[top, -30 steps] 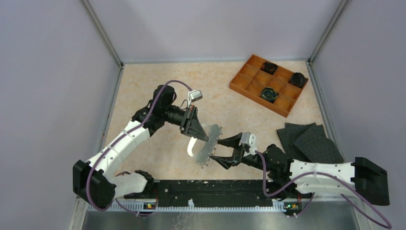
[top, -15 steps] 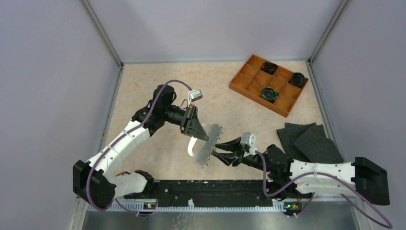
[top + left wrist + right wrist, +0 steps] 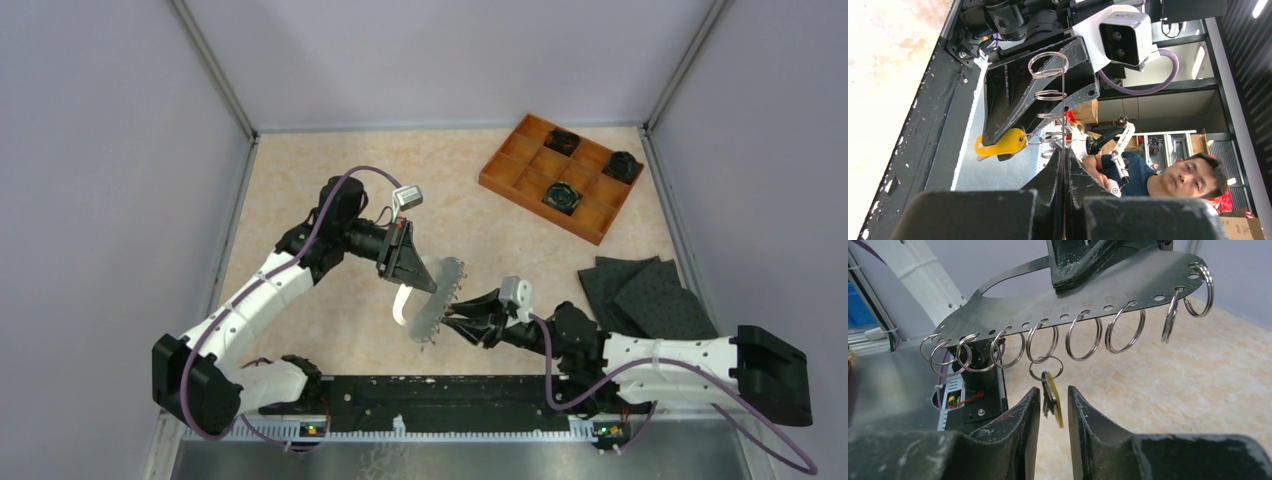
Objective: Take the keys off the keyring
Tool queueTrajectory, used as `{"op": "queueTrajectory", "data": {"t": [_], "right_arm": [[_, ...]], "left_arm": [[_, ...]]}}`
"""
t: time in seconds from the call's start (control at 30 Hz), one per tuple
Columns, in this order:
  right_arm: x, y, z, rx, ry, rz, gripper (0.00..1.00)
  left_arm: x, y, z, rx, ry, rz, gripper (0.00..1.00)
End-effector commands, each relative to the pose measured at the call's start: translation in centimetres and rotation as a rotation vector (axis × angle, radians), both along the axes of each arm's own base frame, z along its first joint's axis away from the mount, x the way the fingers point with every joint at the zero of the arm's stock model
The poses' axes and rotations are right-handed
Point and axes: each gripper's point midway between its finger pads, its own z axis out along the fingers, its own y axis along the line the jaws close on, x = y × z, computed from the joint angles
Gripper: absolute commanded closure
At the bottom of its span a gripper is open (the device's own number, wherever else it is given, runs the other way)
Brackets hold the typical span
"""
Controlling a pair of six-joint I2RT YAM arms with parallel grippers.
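Around the keys (image 3: 1055,409), right pincer (image 3: 1053,390) stands barely ajar.

This is a robotics lab, with a test cell built around the desk (image 3: 320,180). Plain lavender panels (image 3: 450,60) set in aluminium posts (image 3: 212,70) wall the desk on three sides. The cabled left arm (image 3: 260,295) and right arm (image 3: 665,358) are bolted to a black rail (image 3: 450,392) at its near edge. Beyond that edge, the left wrist view shows an open room: shelving (image 3: 1168,145), a cardboard box (image 3: 1087,111), ceiling strip lights (image 3: 1198,60), another small white arm (image 3: 1122,142) and a man in a blue shirt (image 3: 1193,176).
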Motion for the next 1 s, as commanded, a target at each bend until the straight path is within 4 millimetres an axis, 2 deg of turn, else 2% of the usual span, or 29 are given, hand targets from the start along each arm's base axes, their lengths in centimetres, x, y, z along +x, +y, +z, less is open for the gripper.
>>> {"op": "queueTrajectory", "data": {"t": [0.0,0.63,0.97], "right_arm": [[-0.58,0.19,3.86,0.109,-0.023,0.025,0.73],[-0.48,0.52,4.15,0.125,-0.013,0.027,0.75],[-0.25,0.23,4.58,0.118,-0.008,0.009,0.9]], "left_arm": [[-0.31,0.2,1.94,-0.038,-0.041,0.001,1.0],[-0.36,0.16,1.43,-0.036,-0.025,-0.003,1.0],[-0.51,0.27,1.01,-0.034,-0.028,-0.005,1.0]]}}
